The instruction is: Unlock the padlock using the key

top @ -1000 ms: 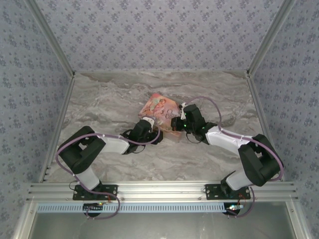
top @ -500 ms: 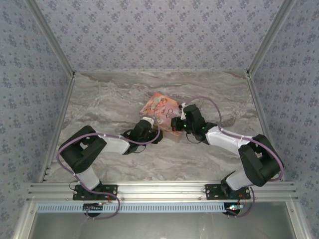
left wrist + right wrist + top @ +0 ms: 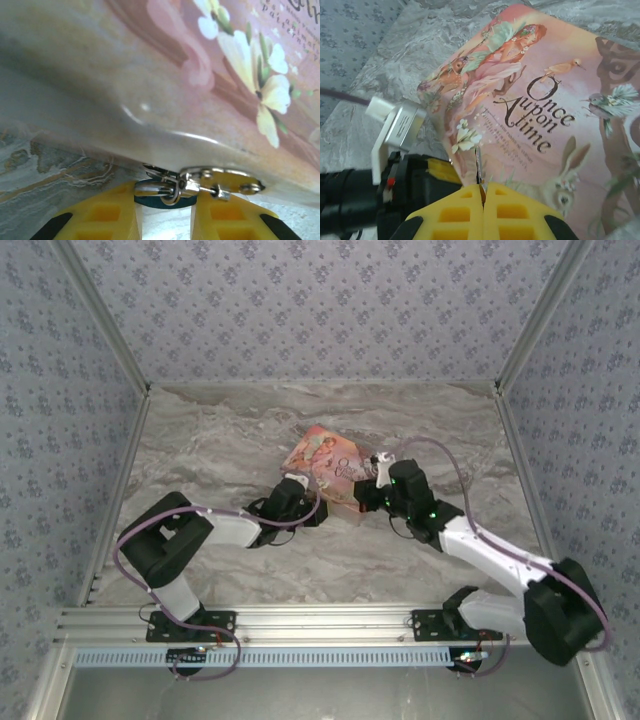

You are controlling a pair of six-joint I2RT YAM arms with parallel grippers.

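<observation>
Left gripper (image 3: 166, 206): yellow fingers (image 3: 100, 215) set either side of the padlock (image 3: 161, 201). Its small blue body bridges the gap and seems nipped between them, presumably to steady it against the turn of a key; how firm the clamp is cannot be told. Metal fittings (image 3: 172, 187): bright loop and links directly above the blue body, tucked under the overhanging box edge. Right gripper (image 3: 483, 189): fingers pressed together on the key (image 3: 478, 167), a thin metal blade standing up from the seam, held edge-on, likely so that its tip can be aimed at the lock; keyhole not visible. This gripper stands just beside the left one. Pink box (image 3: 545, 100): flat, illustrated, lying beyond both grippers on the marble table (image 3: 220, 440), its near edge over the padlock.
</observation>
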